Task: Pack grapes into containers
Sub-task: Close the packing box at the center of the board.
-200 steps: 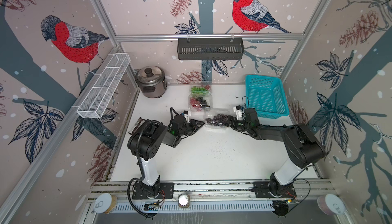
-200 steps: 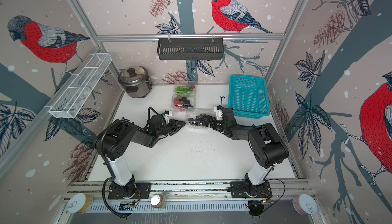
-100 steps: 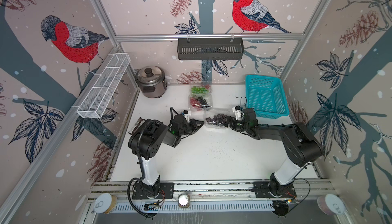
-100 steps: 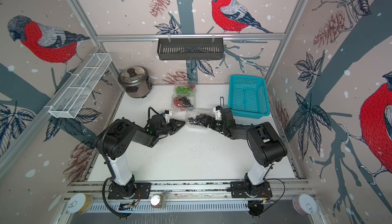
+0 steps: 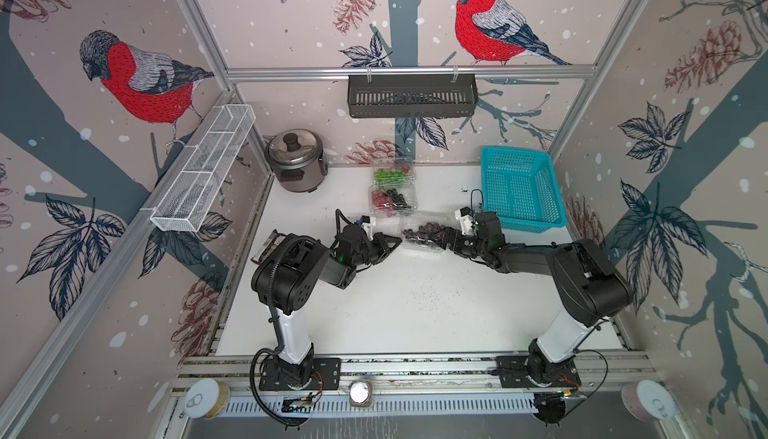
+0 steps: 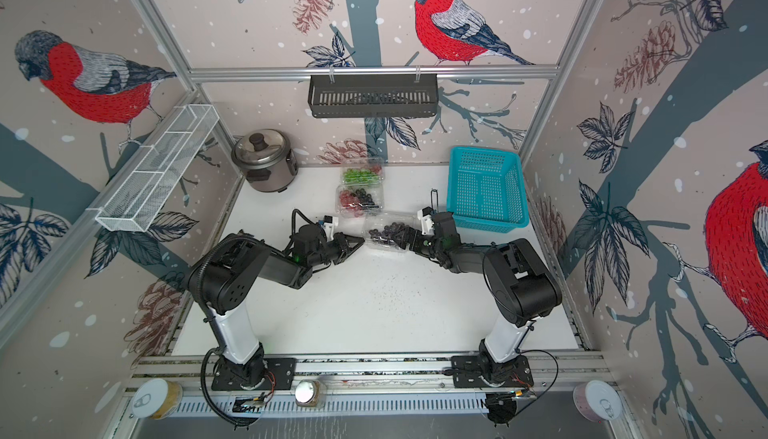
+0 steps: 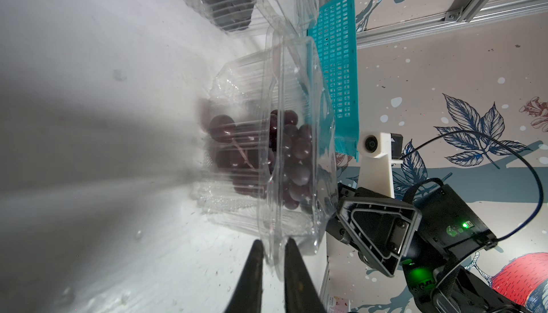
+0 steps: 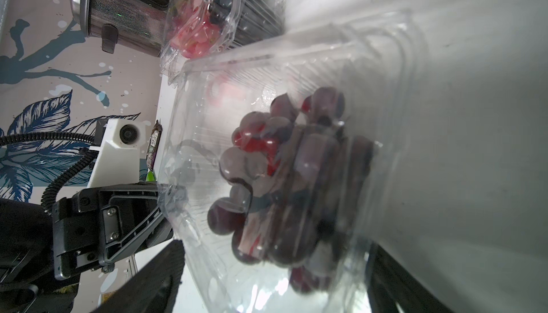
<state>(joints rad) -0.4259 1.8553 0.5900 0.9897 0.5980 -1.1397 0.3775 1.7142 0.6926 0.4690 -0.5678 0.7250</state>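
Note:
A clear clamshell container (image 5: 432,245) (image 6: 395,247) lies mid-table with a bunch of dark purple grapes (image 5: 420,231) (image 7: 296,160) (image 8: 284,178) inside, its lid down over them. My left gripper (image 5: 397,242) (image 6: 360,243) (image 7: 272,242) is shut on the container's rim at its left end, pinching the lid and base flanges together. My right gripper (image 5: 442,235) (image 6: 405,238) (image 8: 275,244) grips the right end with its jaws wide, one finger over the lid and one against the base. Two more containers behind hold green grapes (image 5: 390,175) and red and dark grapes (image 5: 388,200).
A turquoise basket (image 5: 519,189) stands just right of the right gripper at the back. A steel rice cooker (image 5: 296,162) sits at the back left. A dark packet (image 5: 270,245) lies at the table's left edge, beside the left arm.
The left jaws have narrowed onto the container's rim. The right jaws have drawn in slightly round its other end. Both arms have hardly moved.

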